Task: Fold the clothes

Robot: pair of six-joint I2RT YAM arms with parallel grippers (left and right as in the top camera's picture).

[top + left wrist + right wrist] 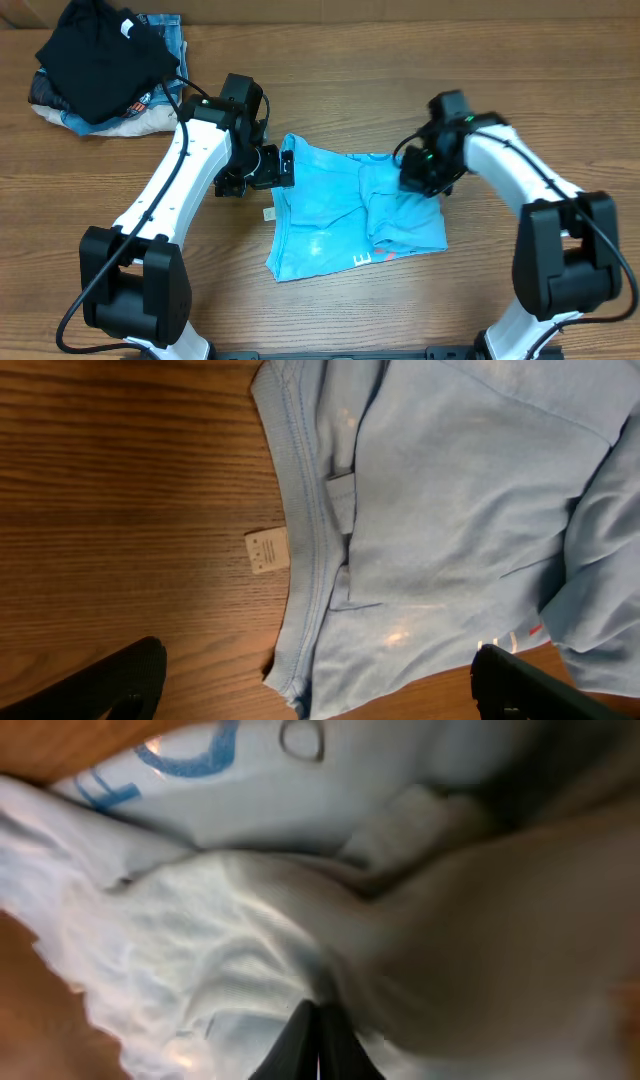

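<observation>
The clothes, a light sky-blue T-shirt (340, 215), lie partly folded and rumpled at the table's middle, with lettering at the front hem. A small white tag (268, 550) sticks out beside the ribbed collar. My left gripper (272, 168) hovers open over the shirt's left edge, its fingers spread wide on either side of the collar (305, 510), holding nothing. My right gripper (428, 178) is at the shirt's upper right edge. In the right wrist view its two black fingers (300, 1040) are pressed together with their tips pinched into a bunched fold of the fabric (200, 940).
A pile of other clothes sits at the far left corner: a black garment (100, 55) on top of denim and beige pieces (150, 112). Bare wooden table (400, 310) surrounds the shirt.
</observation>
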